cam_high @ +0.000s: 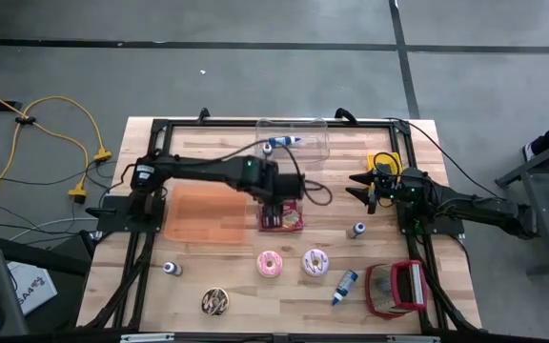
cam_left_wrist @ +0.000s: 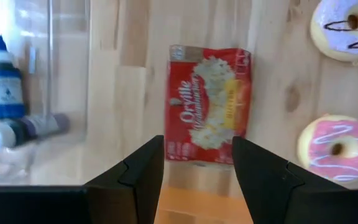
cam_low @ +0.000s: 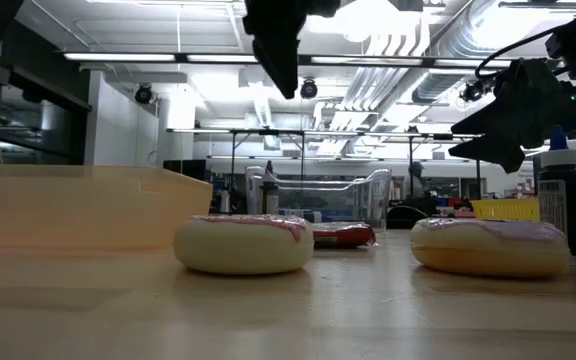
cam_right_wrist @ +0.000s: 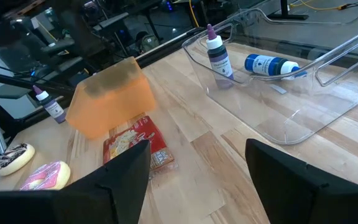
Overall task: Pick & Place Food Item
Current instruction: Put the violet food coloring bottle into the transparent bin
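A red popcorn bag [cam_left_wrist: 209,106] lies flat on the wooden table, just to the right of the orange bin [cam_high: 208,214]. My left gripper [cam_left_wrist: 197,165] hangs open above the bag's near end, pointing steeply down, with nothing between its fingers. It also shows above the bag in the high view [cam_high: 276,200]. A pink-iced donut [cam_high: 271,264] and a purple-iced donut [cam_high: 315,261] rest on the table nearer the front edge. My right gripper [cam_right_wrist: 197,180] waits open at the table's right side [cam_high: 362,186], clear of everything.
A clear plastic bin [cam_high: 294,143] at the far edge holds two bottles [cam_right_wrist: 219,56]. A chocolate donut [cam_high: 215,302], small bottles [cam_high: 344,286] [cam_high: 170,269] [cam_high: 357,230], a red tool [cam_high: 396,289] and a yellow object [cam_high: 384,162] stand around the table.
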You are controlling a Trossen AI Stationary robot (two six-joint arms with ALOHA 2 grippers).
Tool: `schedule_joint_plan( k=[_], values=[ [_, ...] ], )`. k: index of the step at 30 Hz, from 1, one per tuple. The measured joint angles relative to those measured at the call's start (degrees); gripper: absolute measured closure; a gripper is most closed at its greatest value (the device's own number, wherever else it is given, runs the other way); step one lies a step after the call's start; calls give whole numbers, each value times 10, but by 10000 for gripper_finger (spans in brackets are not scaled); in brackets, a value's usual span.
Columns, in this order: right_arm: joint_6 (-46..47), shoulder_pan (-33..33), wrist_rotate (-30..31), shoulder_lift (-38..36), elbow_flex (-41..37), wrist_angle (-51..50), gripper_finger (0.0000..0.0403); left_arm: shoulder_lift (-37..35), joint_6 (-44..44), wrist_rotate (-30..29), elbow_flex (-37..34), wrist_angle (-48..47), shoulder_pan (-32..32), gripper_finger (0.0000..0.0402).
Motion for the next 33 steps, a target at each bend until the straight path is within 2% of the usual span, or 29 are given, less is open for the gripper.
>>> schedule_joint_plan(
  k=[8,19,22,33],
  values=[
    [0,0,0,0,0,0,152,0,-90,-13,0,-26,-49,222],
    [0,0,0,0,0,0,152,0,-170,-31,0,-54,-101,222],
    [0,0,0,0,0,0,152,-3,-215,-33,0,-84,-114,222],
    [0,0,0,0,0,0,152,-27,-387,-99,0,-172,-211,222]
  ],
)
